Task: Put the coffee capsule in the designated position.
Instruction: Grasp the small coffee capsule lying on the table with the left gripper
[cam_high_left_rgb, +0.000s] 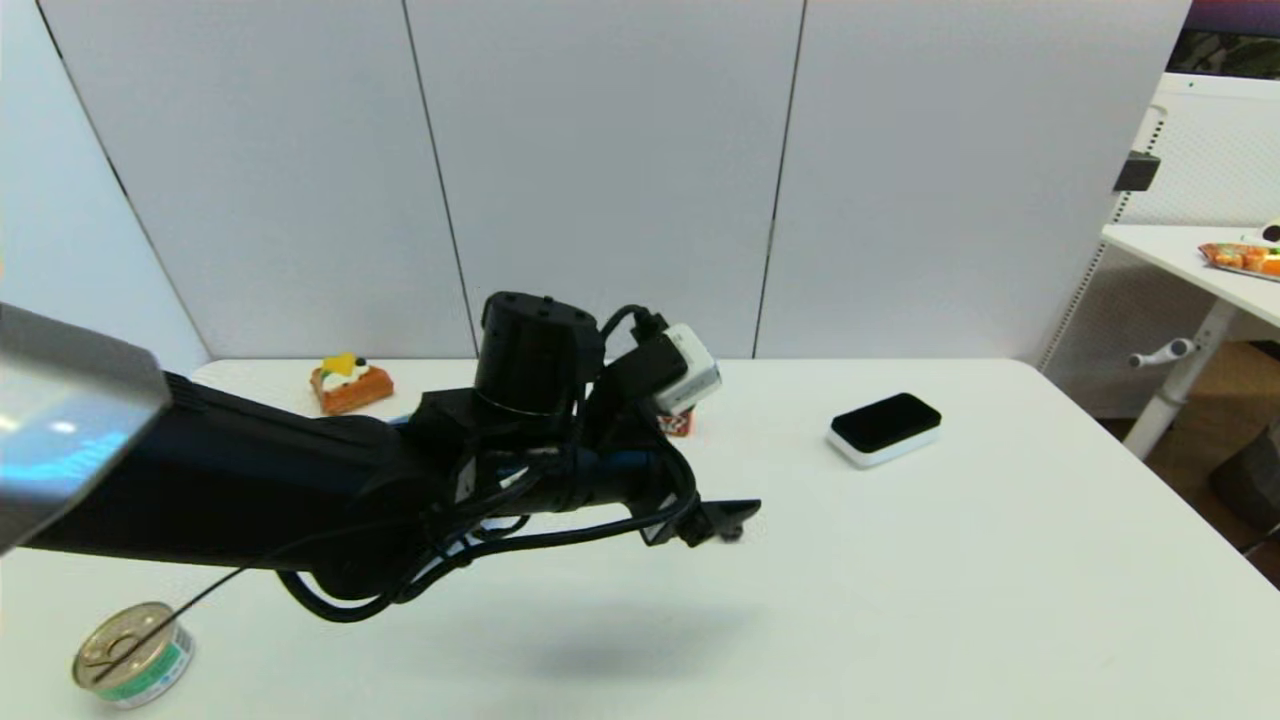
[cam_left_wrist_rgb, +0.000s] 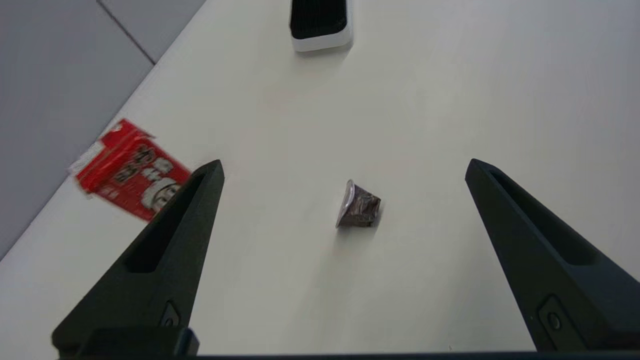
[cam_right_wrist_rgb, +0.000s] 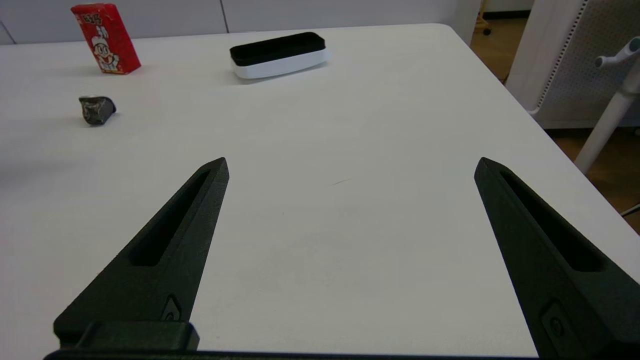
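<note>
Coffee capsule (cam_left_wrist_rgb: 359, 205): small dark grey-black tapered piece with a pale silvery end, crumpled-looking, lying on its side on the white worktop (cam_left_wrist_rgb: 450, 100). In the left wrist view it sits at frame centre, between and beyond the two black fingers, touching neither. In the right wrist view it appears at the upper left (cam_right_wrist_rgb: 96, 109), near the red carton. In the head view it is hidden behind the arm.

Left pincer (cam_left_wrist_rgb: 345, 170): fingers spread wide apart, holding nothing, poised over the worktop with the capsule lined up in the gap. In the head view the left arm reaches across mid-frame, its tip (cam_high_left_rgb: 722, 520) at centre.

Right pincer (cam_right_wrist_rgb: 350, 167): fingers wide apart, empty, over bare worktop and well apart from the capsule; appears idle.

Red printed carton (cam_left_wrist_rgb: 127, 176): middle left in the left wrist view, beside the left finger; standing upright at upper left in the right wrist view (cam_right_wrist_rgb: 105, 38).

Black-topped white block (cam_high_left_rgb: 885, 428): centre right in the head view, well apart from the capsule.

Other items, head view: round tin can (cam_high_left_rgb: 132, 655) at lower left; orange toy waffle (cam_high_left_rgb: 350, 385) at upper left of the worktop.

Step in hand, judged: approach before the grasp; capsule not yet picked up. Next move calls for lowering the left pincer around the capsule and closing squarely, since so small a tapered piece could slip or roll. No marked destination is evident.
</note>
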